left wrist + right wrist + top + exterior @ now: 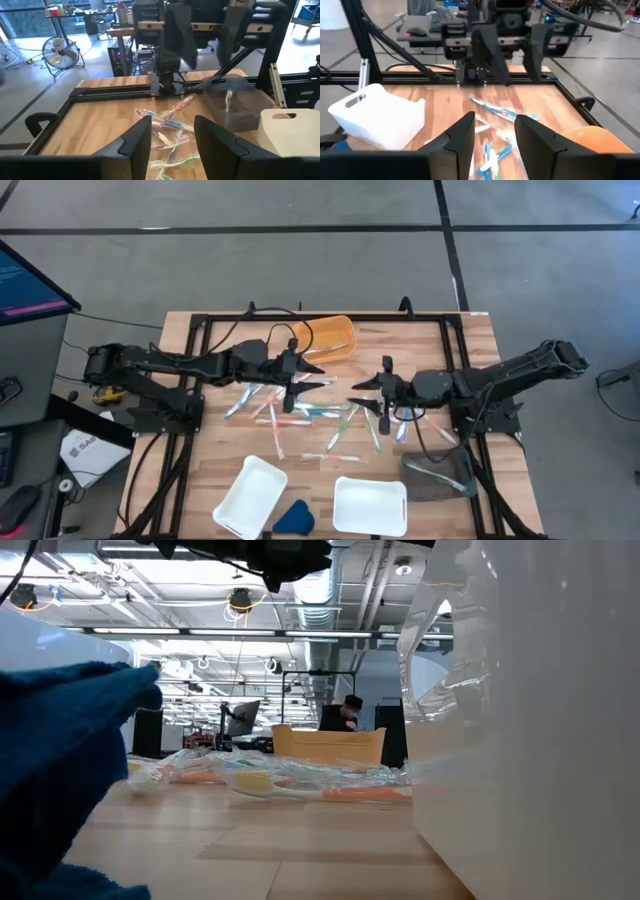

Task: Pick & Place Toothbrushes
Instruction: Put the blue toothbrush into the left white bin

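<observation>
Standing beside the rig, I see both arms reaching over the middle of the wooden table (pixel 200 480), facing each other, with the scattered toothbrushes (pixel 300 412) lying loose on the wood between and under them. The left gripper (pixel 297 377) hangs above the left part of the pile with its jaws apart and nothing between them. The right gripper (pixel 372 395) is above the right part of the pile; its fingers (pixel 462 135) also stand apart and hold nothing, and the toothbrushes (pixel 492 152) show on the wood below the gap.

Around the pile there is open wood on the near side. An orange tray (pixel 325 338) stands at the far edge, close behind the left gripper. Two white trays (pixel 250 495) (pixel 370 505) sit at the near edge, with a small dark-blue object (pixel 294 518) between them. A clear grey bin (pixel 440 475) stands near the right arm's base. A black metal frame (pixel 330 317) runs along the table's borders.

The surface is light wood planks. From table height the toothbrushes (pixel 280 780) lie flat in their clear wrappers in front of the orange tray (pixel 328 746). Beyond the table is a grey floor with dark lines, a monitor (pixel 30 280) at the left, a standing fan (pixel 62 52), and far behind a person (pixel 350 712) in dark clothes.
</observation>
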You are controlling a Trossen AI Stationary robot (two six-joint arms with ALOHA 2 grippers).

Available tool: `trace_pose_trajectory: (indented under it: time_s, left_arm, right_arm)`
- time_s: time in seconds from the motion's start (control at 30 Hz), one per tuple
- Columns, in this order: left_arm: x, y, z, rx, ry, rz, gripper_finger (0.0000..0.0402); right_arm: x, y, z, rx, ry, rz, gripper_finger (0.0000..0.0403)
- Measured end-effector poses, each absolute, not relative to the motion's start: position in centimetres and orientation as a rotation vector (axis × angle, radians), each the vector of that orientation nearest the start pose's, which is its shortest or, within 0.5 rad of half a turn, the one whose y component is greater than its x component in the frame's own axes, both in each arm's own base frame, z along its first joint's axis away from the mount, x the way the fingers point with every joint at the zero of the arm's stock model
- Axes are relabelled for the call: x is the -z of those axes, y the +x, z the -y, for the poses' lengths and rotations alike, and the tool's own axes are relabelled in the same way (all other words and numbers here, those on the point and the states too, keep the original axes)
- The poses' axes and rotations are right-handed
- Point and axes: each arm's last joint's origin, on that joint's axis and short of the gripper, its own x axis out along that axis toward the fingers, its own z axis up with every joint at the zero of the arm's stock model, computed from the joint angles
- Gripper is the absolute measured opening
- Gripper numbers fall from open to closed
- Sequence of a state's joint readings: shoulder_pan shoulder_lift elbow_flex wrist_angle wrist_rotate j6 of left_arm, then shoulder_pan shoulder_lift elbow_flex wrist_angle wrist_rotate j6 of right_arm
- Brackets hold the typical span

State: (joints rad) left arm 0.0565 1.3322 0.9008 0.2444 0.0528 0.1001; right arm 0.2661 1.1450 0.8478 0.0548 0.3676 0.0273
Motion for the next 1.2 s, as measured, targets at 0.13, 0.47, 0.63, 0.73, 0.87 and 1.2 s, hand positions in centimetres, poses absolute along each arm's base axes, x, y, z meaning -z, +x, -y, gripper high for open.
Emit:
trace_pose_trajectory:
  time_s: [0.13,0.47,0.63,0.73,0.87,1.2]
  left_arm:
    - [-29.0,30.2,-1.4,0.012,0.089,-0.2,0.0145]
    - [-29.0,30.3,-1.4,0.013,0.115,-0.204,0.0145]
    - [-29.0,30.3,-1.4,0.033,0.111,-0.211,0.0145]
    - [-28.6,30.2,-1.2,0.1,0.097,-0.255,0.0145]
    - [-28.4,30.1,-1.1,0.147,0.089,-0.271,0.0145]
    - [-28.5,30.1,-0.9,0.208,0.112,-0.255,0.0145]
  right_arm:
    - [-30.8,24.8,-5.9,0.094,-0.046,-0.218,0.0126]
    - [-30.7,24.6,-6.4,0.074,-0.053,-0.232,0.0123]
    - [-30.7,24.5,-6.8,0.061,-0.056,-0.235,0.0123]
    - [-30.6,24.6,-6.7,0.066,-0.035,-0.237,0.012]
    - [-30.4,24.7,-6.0,0.101,0.025,-0.26,0.0115]
    - [-29.9,24.7,-5.1,0.144,0.048,-0.313,0.0107]
